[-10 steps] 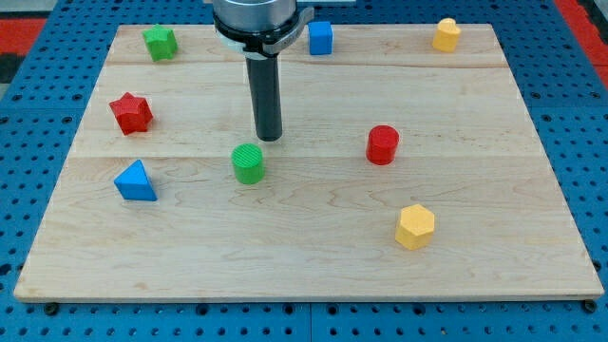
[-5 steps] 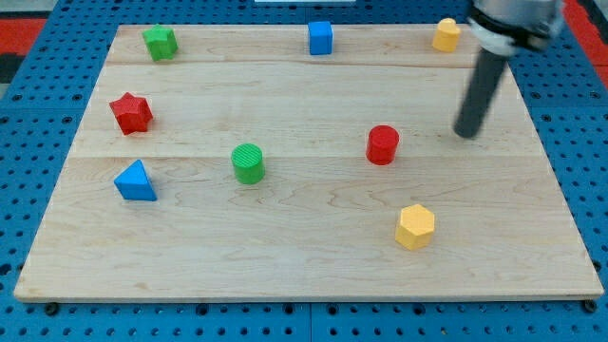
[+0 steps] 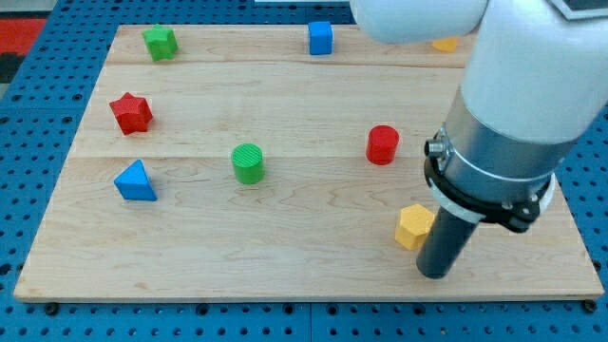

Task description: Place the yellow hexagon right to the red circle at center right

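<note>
Resting low on the counter [image 3: 285, 275], my tip [image 3: 435, 274] is sitting just beside the yellow hexagon [image 3: 414, 227], at its lower right; as end effector it is only a bare rod, so nothing is spreading or pinching; I judge this spot is serving to shove the hexagon up the view, toward the gap right of the red circle [image 3: 382, 144], which is lying above and slightly left of it; farther out, the green cylinder [image 3: 248, 162], blue triangle [image 3: 134, 180], red star [image 3: 130, 112], green block [image 3: 160, 41] and blue cube [image 3: 320, 37] are standing well apart.
</note>
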`<state>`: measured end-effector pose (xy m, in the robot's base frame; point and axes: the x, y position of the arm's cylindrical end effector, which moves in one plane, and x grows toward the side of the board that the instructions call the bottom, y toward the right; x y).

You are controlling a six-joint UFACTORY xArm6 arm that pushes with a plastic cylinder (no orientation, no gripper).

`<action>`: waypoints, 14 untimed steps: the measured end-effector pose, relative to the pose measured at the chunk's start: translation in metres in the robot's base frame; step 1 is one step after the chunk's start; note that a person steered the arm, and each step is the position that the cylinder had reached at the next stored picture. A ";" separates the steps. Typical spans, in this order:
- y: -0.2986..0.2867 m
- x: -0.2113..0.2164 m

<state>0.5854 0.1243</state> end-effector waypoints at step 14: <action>-0.005 -0.164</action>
<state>0.4213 0.1190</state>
